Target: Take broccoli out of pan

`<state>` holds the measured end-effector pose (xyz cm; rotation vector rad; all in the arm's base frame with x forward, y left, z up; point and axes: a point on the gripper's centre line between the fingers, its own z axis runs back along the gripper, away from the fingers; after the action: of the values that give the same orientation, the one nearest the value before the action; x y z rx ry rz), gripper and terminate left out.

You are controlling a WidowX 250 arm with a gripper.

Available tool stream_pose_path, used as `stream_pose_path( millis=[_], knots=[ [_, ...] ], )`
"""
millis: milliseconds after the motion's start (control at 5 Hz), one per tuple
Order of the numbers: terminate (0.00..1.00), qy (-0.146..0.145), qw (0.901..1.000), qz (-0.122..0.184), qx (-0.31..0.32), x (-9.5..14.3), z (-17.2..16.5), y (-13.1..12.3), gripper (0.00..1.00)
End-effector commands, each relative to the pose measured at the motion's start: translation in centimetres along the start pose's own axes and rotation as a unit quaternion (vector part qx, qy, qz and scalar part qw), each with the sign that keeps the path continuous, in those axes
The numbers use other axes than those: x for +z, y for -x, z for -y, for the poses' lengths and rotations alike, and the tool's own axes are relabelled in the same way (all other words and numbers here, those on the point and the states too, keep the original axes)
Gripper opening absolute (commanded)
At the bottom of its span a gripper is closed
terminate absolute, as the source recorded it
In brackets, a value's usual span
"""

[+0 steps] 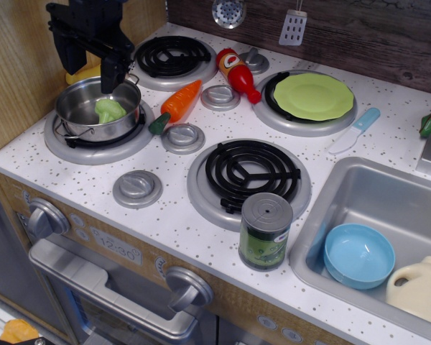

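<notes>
The pale-green broccoli (109, 110) lies inside the shiny steel pan (73, 108), which stands on the front-left burner. My black gripper (85, 69) hangs open just above the pan's far rim, slightly behind and to the left of the broccoli, apart from it. One finger (108, 76) is just inside the pan's far edge; the other (62, 54) is just beyond it. The gripper holds nothing.
An orange carrot (178, 104) lies right of the pan. A red ketchup bottle (238, 72), a lime-green plate (313, 95) and a blue knife (354, 130) are further right. A can (265, 231) stands at the front. The sink (409, 208) holds a blue bowl (358, 255). A wooden wall (21, 86) is on the left.
</notes>
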<state>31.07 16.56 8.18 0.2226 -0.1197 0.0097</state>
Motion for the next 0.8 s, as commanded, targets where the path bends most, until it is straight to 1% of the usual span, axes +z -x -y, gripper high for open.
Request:
stream_pose_path(
  millis=[0, 200, 600],
  knots=[
    [0.0, 0.003, 0.9995, 0.028, -0.012, -0.6, -0.6, -0.3, 1.0],
    [0.0, 0.015, 0.9993, 0.027, -0.021, -1.4, -0.5, -0.4, 1.0],
    [0.0, 0.036, 0.9982, 0.035, -0.032, -3.1, -0.3, -0.7, 1.0]
  ],
)
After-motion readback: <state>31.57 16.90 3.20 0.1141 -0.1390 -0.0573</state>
